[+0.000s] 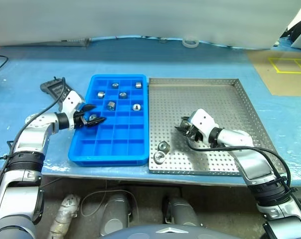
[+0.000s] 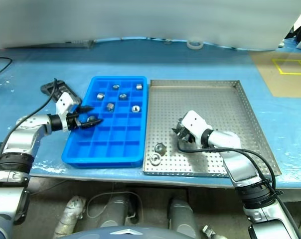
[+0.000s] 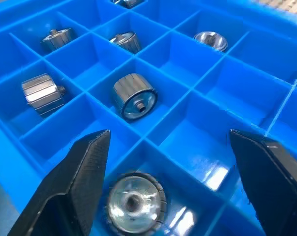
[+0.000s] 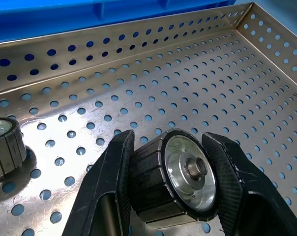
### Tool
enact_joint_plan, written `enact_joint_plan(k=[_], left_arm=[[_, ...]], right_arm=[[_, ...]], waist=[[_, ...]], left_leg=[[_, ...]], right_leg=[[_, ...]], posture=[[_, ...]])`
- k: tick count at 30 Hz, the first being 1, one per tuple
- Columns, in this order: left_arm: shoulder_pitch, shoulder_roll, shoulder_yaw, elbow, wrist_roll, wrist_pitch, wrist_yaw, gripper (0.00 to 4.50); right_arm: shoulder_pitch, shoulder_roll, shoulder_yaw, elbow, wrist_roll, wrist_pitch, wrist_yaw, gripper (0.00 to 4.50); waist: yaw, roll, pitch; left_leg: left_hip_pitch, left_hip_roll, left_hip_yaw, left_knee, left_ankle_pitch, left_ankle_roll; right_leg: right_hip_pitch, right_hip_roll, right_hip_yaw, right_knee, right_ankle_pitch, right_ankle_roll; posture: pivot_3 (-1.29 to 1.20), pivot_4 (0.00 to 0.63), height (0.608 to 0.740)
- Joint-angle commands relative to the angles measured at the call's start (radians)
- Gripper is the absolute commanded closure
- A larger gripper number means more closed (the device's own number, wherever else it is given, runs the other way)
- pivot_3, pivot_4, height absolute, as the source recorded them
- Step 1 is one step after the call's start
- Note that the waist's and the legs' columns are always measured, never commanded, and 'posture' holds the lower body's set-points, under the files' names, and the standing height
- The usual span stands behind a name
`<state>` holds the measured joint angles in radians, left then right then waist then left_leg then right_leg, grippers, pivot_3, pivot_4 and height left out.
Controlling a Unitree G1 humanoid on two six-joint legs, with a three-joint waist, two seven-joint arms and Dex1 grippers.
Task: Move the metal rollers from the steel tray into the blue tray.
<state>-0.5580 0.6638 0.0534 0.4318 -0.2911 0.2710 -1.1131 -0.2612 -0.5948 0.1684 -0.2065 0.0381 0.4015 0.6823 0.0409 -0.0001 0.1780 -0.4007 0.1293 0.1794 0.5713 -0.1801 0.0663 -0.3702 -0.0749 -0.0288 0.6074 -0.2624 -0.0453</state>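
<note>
From the head, the right hand [image 1: 186, 130] partly covers the roller [image 4: 175, 179] it grips, so the wrist view shows it better, its lower edge cut off there. Another roller [image 4: 2, 153] is half lost past that picture's edge. A roller [image 3: 134, 204] below the left hand [image 1: 93, 119] is clipped at the frame's bottom, and one more [image 3: 127, 2] at the top. A dark device [image 1: 54, 88] beside the blue tray [image 1: 93, 154] sits partly behind the left arm; what it is I can't tell. A pale ring [image 1: 190, 43] at the tabletop's [image 1: 21, 84] far edge is too small to identify.
</note>
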Motion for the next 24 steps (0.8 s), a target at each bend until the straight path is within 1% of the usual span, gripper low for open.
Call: enact_joint_plan(k=[1, 4, 7, 11, 16, 21, 24], left_arm=[[-0.066, -0.032, 0.022, -0.140, -0.112, 0.101, -0.041, 0.42], [-0.096, -0.092, 0.011, -0.207, -0.183, 0.198, -0.033, 0.42], [-0.170, -0.214, 0.000, -0.212, -0.270, 0.325, -0.003, 0.42], [-0.240, -0.314, -0.045, -0.143, -0.264, 0.360, -0.006, 0.42], [-0.301, -0.388, -0.074, -0.022, -0.245, 0.350, -0.019, 0.42], [-0.337, -0.441, -0.060, 0.061, -0.253, 0.350, -0.034, 0.42], [-0.352, -0.467, -0.048, 0.080, -0.271, 0.363, -0.041, 0.42]], right_arm=[[-0.012, -0.013, -0.033, -0.036, 0.003, -0.009, 0.002, 2.69], [-0.023, -0.016, -0.031, -0.043, -0.002, -0.015, -0.001, 2.69], [-0.074, -0.013, -0.024, -0.085, -0.008, -0.018, 0.000, 2.69], [-0.136, -0.022, -0.020, -0.140, -0.012, -0.015, 0.015, 2.69], [-0.202, -0.017, -0.022, -0.176, -0.020, -0.007, 0.007, 2.69], [-0.211, -0.018, -0.004, -0.220, -0.030, 0.002, 0.016, 2.69], [-0.206, -0.022, -0.003, -0.234, -0.033, 0.008, 0.018, 2.69]], waist=[[0.006, 0.000, 0.000], [0.007, 0.000, 0.000], [0.001, 0.000, 0.000], [-0.004, 0.000, 0.000], [-0.022, 0.000, 0.000], [-0.027, 0.000, 0.000], [-0.027, 0.000, 0.000]], left_leg=[[-0.001, 0.000, 0.000, 0.000, 0.000, 0.001], [-0.002, -0.001, 0.000, 0.001, 0.000, 0.003], [-0.002, -0.001, 0.000, 0.002, 0.000, 0.004], [-0.002, -0.001, 0.000, 0.003, 0.001, 0.004], [-0.002, 0.000, 0.000, 0.002, 0.000, 0.005], [-0.005, 0.000, 0.000, 0.004, -0.001, 0.008], [-0.004, 0.000, 0.000, 0.005, -0.002, 0.009]], right_leg=[[0.000, 0.000, 0.000, 0.000, 0.000, 0.000], [0.000, -0.001, -0.001, -0.001, 0.000, 0.000], [0.000, -0.001, 0.000, -0.001, 0.000, 0.000], [0.000, -0.001, 0.000, 0.000, 0.000, 0.000], [0.000, 0.000, 0.000, 0.000, 0.000, 0.000], [-0.001, 0.000, -0.001, -0.001, 0.000, 0.000], [0.000, -0.001, -0.001, -0.001, 0.000, 0.000]], posture=[[-0.11, 0.150, 0.740], [-0.11, 0.150, 0.740], [-0.12, 0.150, 0.740], [-0.14, 0.150, 0.740], [-0.19, 0.150, 0.740], [-0.22, 0.150, 0.740], [-0.24, 0.150, 0.740]])
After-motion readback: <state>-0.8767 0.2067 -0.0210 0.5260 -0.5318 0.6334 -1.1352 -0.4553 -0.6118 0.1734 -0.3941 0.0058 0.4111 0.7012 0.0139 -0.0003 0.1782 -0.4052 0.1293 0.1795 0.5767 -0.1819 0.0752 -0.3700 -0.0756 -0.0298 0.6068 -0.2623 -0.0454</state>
